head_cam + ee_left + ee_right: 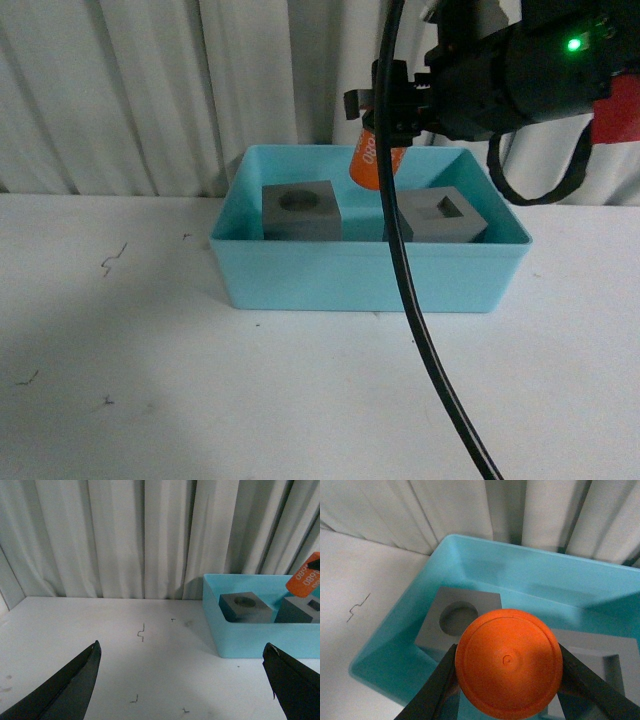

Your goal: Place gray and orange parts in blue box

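Observation:
The blue box [370, 275] stands on the white table and holds both gray cubes: one with a round recess [300, 211] on its left side, one with a square recess [443, 215] on its right. My right gripper [385, 120] hangs above the box's back part, shut on the orange cylinder [368, 160] with white digits. In the right wrist view the orange cylinder [509, 663] fills the space between the dark fingers [437, 685], above the gap between the gray cubes. My left gripper [182, 652] is open over bare table, left of the blue box [260, 637].
White curtains [150, 90] hang close behind the table. A black cable [415, 300] crosses in front of the box in the front view. Small dark marks [112, 260] dot the white tabletop.

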`<action>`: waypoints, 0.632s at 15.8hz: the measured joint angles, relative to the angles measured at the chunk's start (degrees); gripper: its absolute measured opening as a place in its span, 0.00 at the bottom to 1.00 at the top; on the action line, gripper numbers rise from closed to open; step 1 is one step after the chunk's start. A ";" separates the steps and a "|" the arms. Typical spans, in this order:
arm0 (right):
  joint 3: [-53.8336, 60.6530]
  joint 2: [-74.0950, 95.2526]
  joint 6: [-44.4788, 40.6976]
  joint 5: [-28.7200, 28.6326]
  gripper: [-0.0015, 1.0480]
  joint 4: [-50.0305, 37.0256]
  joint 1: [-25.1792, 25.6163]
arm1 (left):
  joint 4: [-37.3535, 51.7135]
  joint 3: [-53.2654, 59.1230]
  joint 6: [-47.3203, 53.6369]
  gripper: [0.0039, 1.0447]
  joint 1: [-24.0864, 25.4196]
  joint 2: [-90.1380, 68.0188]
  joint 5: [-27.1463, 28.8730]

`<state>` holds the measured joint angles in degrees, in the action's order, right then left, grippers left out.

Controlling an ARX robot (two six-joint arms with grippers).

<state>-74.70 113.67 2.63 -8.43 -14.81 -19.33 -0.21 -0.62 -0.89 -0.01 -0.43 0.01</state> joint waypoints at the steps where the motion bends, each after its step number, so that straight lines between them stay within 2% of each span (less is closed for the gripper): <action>1: -2.21 1.64 0.17 1.31 0.45 0.37 -0.31 | 0.00 0.00 0.02 0.94 0.00 0.00 -0.02; 3: -6.64 3.87 1.49 5.25 0.45 1.81 -0.66 | 0.00 0.00 0.02 0.94 0.00 0.00 0.00; 10: -10.75 12.00 5.79 9.22 0.45 5.03 -2.75 | 0.00 0.00 0.02 0.94 0.00 0.00 -0.02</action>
<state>-85.45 125.67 8.43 0.80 -9.78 -22.09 -0.21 -0.62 -0.86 -0.01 -0.43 -0.01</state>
